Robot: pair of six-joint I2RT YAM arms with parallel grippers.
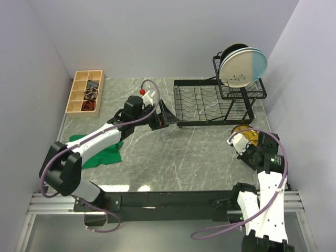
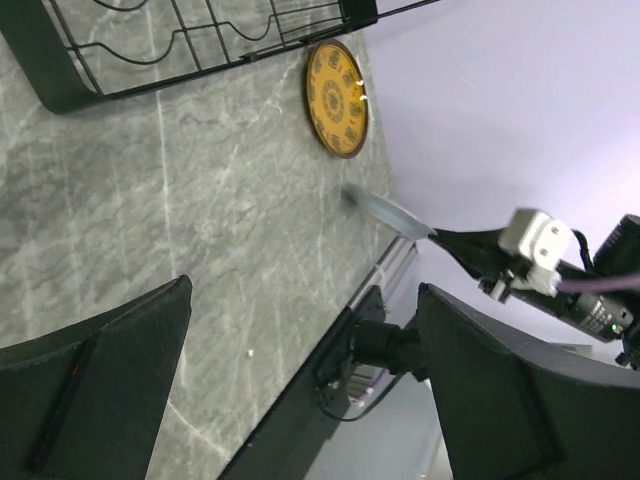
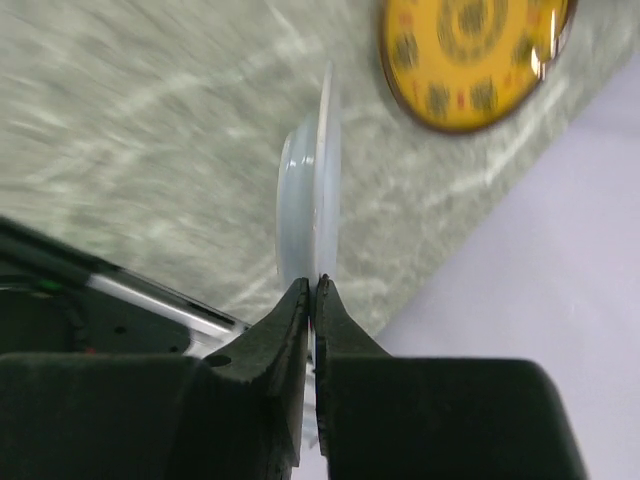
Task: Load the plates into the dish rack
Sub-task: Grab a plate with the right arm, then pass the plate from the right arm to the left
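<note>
The grey marbled bench (image 1: 173, 157) carries everything. At its far right stands the black wire dish rack (image 1: 210, 102). No plate shows in its slotted lower tray, while its raised upper basket (image 1: 251, 90) holds a cream-and-blue plate (image 1: 242, 65) on edge with a black plate (image 1: 231, 50) just behind it. A wooden compartment box (image 1: 85, 93) sits at the far left corner, and a green cloth (image 1: 105, 155) lies under the left arm.

A yellow patterned plate (image 2: 337, 98) lies flat on the bench, just in front of the rack's right end and close to the bench's right edge. Nearer the robot, beside that same edge, is the pale white plate (image 3: 305, 200), seen edge-on from the right wrist. Its near rim sits between the fingertips of the right tool (image 3: 315, 285), which is pinched tight on it. The plate reaches away from the tool toward the yellow one without touching it. Whether its far rim rests on the bench I cannot tell.

The left tool (image 2: 305, 290) hangs above the bench in front of the rack's left corner, jaws spread wide and holding nothing, well apart from every plate.
</note>
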